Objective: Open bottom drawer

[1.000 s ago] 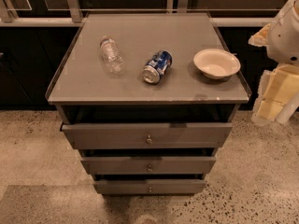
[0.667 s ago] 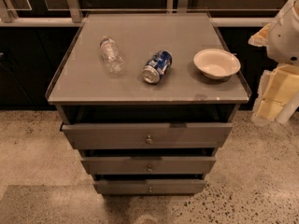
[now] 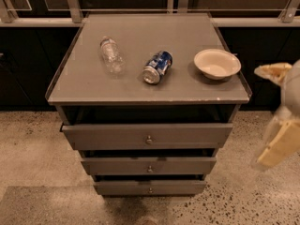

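The bottom drawer (image 3: 150,187) is the lowest of three grey fronts on the grey cabinet, with a small round metal knob (image 3: 150,190) at its centre. A narrow dark gap shows above it. My gripper (image 3: 280,142) is cream-coloured and hangs in the air at the far right edge of the camera view. It is to the right of the cabinet and higher than the cabinet top, well apart from the bottom drawer's knob and touching nothing.
On the cabinet top (image 3: 84,86) lie a clear plastic bottle (image 3: 110,54), a blue can on its side (image 3: 157,67) and a white bowl (image 3: 217,63). The top drawer (image 3: 148,136) and middle drawer (image 3: 149,166) stick out slightly. Speckled floor (image 3: 33,144) surrounds the cabinet; a dark railing wall stands behind.
My gripper has moved downward along the right edge of the view. The drawers and the things on the cabinet top have not moved.
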Available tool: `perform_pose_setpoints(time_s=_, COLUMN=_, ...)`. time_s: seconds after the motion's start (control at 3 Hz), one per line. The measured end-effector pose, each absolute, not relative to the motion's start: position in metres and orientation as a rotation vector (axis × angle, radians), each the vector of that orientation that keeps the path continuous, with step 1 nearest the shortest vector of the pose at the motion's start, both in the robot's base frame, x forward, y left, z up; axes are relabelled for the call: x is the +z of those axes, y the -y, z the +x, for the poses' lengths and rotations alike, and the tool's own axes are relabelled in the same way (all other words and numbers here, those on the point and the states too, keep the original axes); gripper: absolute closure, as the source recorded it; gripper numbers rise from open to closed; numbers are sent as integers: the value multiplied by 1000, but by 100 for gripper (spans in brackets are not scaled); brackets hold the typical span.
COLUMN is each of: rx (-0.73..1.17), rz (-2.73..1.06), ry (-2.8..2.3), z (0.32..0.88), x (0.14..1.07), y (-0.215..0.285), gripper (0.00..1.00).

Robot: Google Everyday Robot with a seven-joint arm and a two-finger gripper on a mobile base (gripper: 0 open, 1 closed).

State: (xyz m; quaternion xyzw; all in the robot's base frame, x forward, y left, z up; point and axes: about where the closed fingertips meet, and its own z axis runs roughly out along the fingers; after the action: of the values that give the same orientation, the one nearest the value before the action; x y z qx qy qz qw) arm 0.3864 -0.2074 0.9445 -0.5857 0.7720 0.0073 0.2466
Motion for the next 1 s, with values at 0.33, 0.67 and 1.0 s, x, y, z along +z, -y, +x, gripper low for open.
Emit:
perform_pose_setpoints(time_s=0.33, rx=140, rz=-1486, ry=-2055, z=364, x=896, y=182, gripper=0)
perform_pose_setpoints(time_s=0.67, rx=334, rz=-1325, ry=-2087, z=356, x=805, y=167, gripper=0)
perform_pose_setpoints(time_s=1.0, rx=467, rz=-1236, ry=-2206, z=342, x=701, y=167, gripper=0)
